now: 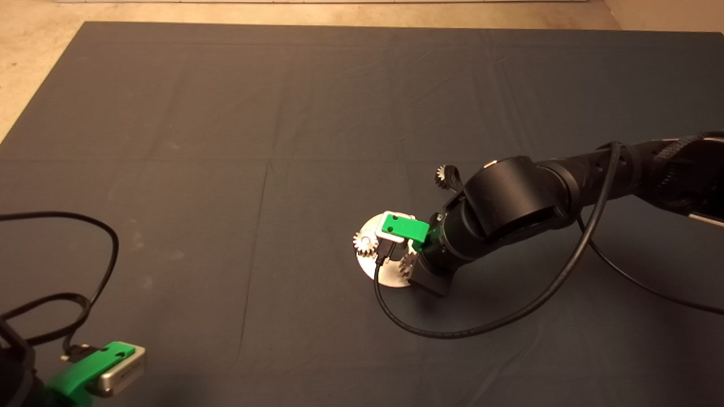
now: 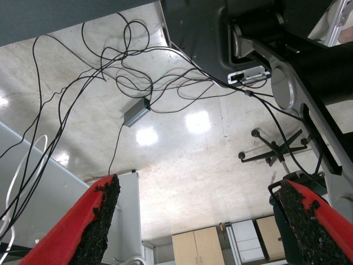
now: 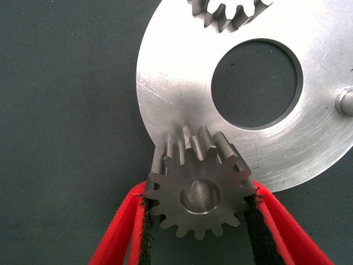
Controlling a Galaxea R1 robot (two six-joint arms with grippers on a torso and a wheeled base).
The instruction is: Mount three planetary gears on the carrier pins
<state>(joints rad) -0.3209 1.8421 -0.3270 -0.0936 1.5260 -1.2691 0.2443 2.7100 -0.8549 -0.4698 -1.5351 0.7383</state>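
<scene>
Right gripper [image 3: 198, 221] jaws closed on a planetary gear [image 3: 197, 190] at the disc [image 3: 176, 83] edge; left gripper [image 2: 198, 221] jaws open.

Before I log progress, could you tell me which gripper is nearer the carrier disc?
Right. The right gripper is at the carrier disc's edge, shut on a planetary gear; the left gripper is parked far away at the mat's lower left edge.
</scene>
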